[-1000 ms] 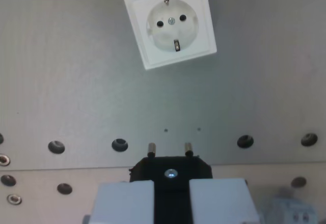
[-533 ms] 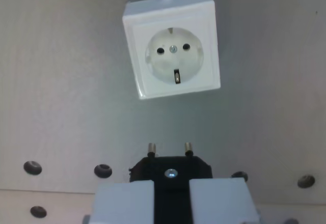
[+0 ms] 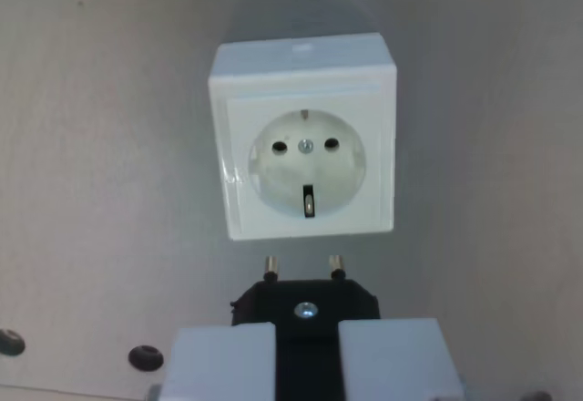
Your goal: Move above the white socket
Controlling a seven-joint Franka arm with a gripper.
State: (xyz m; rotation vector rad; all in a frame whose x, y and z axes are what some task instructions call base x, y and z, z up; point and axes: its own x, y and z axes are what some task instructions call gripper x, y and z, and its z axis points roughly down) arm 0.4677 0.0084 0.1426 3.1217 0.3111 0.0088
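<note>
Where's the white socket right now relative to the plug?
In the wrist view, the square white plastic socket sits centre frame on the grey metal plate, just beyond the black plug's two metal pins.

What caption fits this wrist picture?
Gripper holding a black plug, pins just below the white socket.

White socket (image 3: 305,137): square, raised plastic housing with a round recessed face. Two dark pin holes side by side, a small screw between them, a metal earth clip below the screw and another at the recess's top edge. Lying flat on the grey surface (image 3: 100,146), turned only slightly off square.
</note>
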